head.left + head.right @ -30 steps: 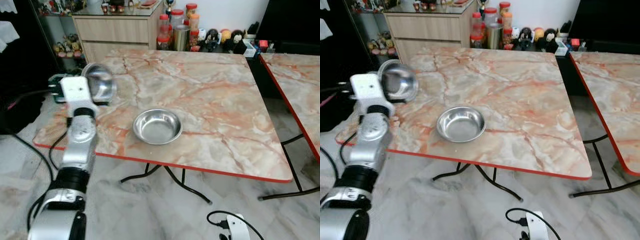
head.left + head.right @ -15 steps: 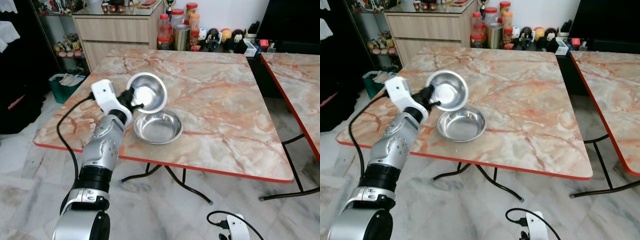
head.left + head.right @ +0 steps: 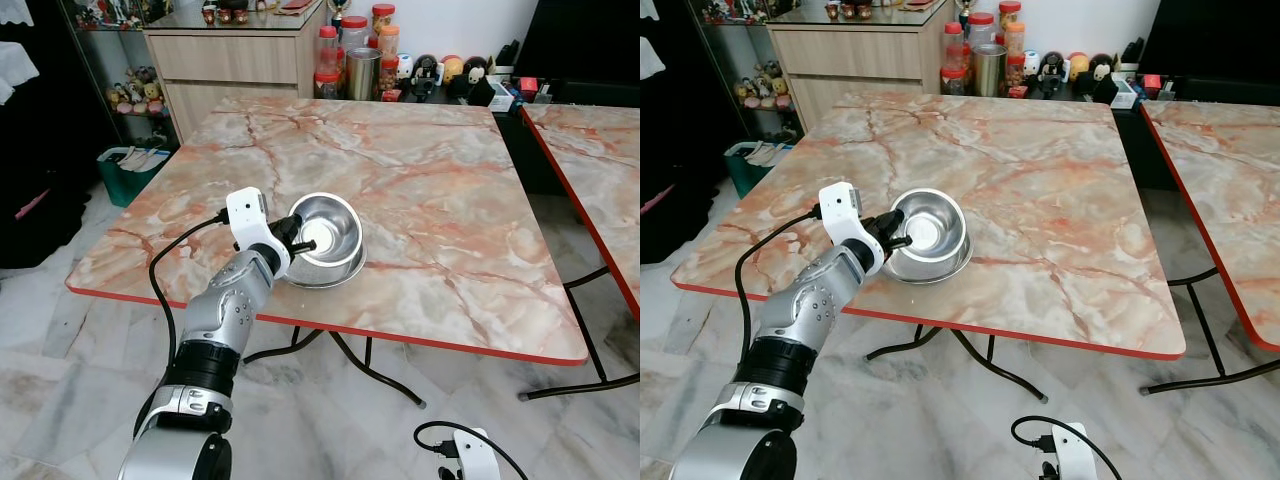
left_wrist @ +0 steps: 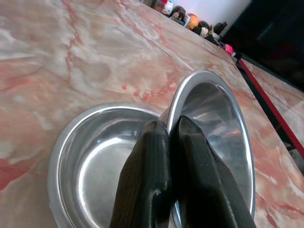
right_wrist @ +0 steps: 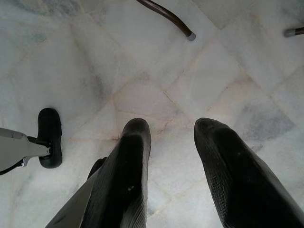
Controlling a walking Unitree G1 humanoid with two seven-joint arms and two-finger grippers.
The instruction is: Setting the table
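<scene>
Over the lower bowl (image 3: 322,268), partly hidden, the left pincer (image 4: 173,130) pinches the tilted bowl's (image 3: 328,226) rim.

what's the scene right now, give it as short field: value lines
surface: marble-pattern table with red edge
left gripper: shut on rim of held steel bowl
held bowl: tilted, over second steel bowl
second bowl: flat on table near front edge
right gripper: open, idle above floor
background: jars beyond table's far edge
</scene>
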